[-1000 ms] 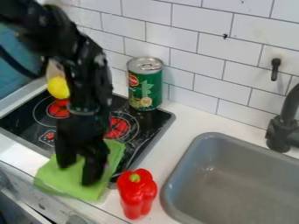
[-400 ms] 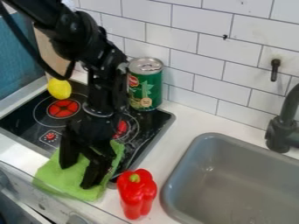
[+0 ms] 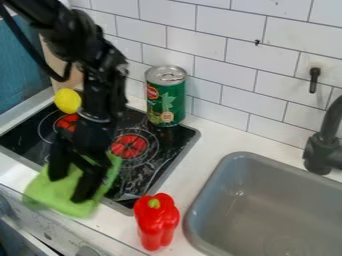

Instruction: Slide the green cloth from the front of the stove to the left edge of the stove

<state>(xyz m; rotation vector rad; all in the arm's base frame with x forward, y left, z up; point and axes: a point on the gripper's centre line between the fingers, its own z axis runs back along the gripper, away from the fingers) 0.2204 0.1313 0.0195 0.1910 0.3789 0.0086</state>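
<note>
Gripper point(image 3: 70, 186): released, fingers spread, tips down on the green cloth.
Green cloth point(image 3: 48, 196): under the gripper, across the front edge of the black cooktop point(image 3: 148, 167).
Red pepper point(image 3: 156, 224): upright on bench point(image 3: 208, 141), between cooktop and sink point(image 3: 198, 197).
Yellow object point(image 3: 67, 101): cooktop's rear left.
Green can point(image 3: 165, 100): upright, rear right, near tiled wall point(image 3: 224, 80).

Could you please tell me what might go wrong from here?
The green cloth reaches the front edge of the counter, so a further push that way might send it over. The red pepper stands upright near the corner of the stove; the end effector, down at the cloth, could topple it if it swung sideways. The tall green can might tip if the arm brushed it.
</note>
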